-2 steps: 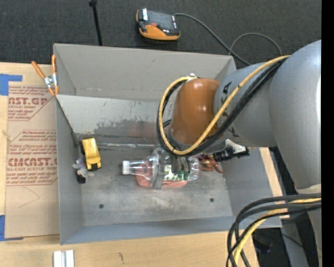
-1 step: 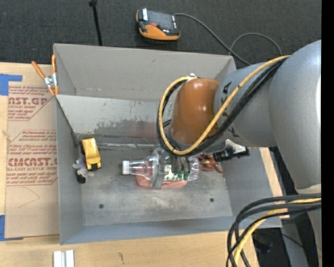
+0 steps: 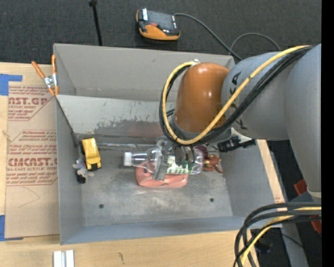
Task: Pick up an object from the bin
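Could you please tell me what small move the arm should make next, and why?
Probably a short straight descent: the gripper is over the bin's middle, right above a flat pink thing with a clear bottle beside it. The yellow truck lies far to the left, so no sideways shift seems needed.

Dark floor (image 3: 250, 18), orange-and-black device (image 3: 158, 24) lying on it, pale wooden tabletop (image 3: 156, 253)

Yellow toy truck (image 3: 91, 153) at 9 o'clock of view, upright, long axis running 12 to 6. Small grey-and-black bits (image 3: 79, 168) just beside it at its 7 o'clock, kind unclear. Small red-brown obj (image 3: 213, 165) approx 4 o'clock of centre, partly hidden. Orange/black device (image 3: 158, 23) at 12 o'clock on dark surface (image 3: 250, 15).
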`<state>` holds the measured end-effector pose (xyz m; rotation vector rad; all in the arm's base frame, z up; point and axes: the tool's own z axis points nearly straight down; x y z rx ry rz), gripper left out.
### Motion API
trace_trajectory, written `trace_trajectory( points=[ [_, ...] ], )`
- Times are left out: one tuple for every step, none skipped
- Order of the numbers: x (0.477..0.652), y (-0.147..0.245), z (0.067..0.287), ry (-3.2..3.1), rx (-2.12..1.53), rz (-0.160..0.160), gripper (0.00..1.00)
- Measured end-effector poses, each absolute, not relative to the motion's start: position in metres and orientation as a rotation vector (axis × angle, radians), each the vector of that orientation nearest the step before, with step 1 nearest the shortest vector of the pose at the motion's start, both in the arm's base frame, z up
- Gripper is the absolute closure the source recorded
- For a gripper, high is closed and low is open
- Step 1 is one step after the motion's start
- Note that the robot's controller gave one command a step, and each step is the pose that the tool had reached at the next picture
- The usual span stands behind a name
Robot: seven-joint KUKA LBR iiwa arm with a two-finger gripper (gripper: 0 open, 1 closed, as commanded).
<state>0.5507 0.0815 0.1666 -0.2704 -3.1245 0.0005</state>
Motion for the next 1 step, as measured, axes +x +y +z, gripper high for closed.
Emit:
trace_trajectory(
  points=[
    [0.548,0.1074,0.1542,-3.148,-0.243,-0.006,1.0]
  ],
)
